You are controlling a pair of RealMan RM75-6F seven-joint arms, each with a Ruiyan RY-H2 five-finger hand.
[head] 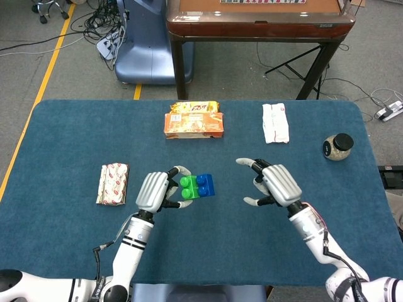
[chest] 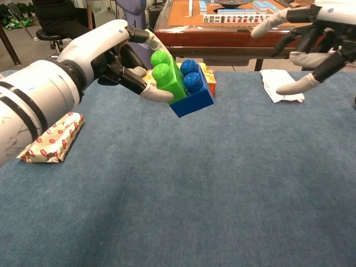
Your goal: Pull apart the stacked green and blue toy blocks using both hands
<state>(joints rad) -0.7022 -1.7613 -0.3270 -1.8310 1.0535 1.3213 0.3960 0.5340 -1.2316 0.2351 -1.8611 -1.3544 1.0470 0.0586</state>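
On the far left of the blue table (head: 69,239) lies a small red-and-white patterned packet (head: 113,184), flat on the cloth, a little to the left of the left hand. In the chest view the same packet (chest: 51,138) sits below the forearm of that arm.

The left hand (head: 154,190) is raised above the table and holds the stacked blocks. Its fingers (chest: 156,93) are closed around the green block (head: 187,187), with one finger over the top and another under the side. The green block (chest: 168,78) is still joined to the blue block (head: 206,184), which sticks out on the side of the hand that faces the right hand. In the chest view the blue block (chest: 192,92) is tilted, its studs pointing up and a little toward the camera, and the pair is clearly off the cloth.

Beyond the blocks, farther from the robot, an orange snack box (head: 194,123) lies on the table with a yellow packet on its far edge.

The right hand (head: 275,184) is also in the air, to the right of the blocks and apart from them. Its fingers (chest: 298,83) are spread wide and curved, the palm is turned toward the blocks, and it holds nothing.

Behind the right hand a folded white cloth (head: 275,123) lies on the table. Further right of this hand, near the table edge, stands a small jar with a black lid (head: 338,146).
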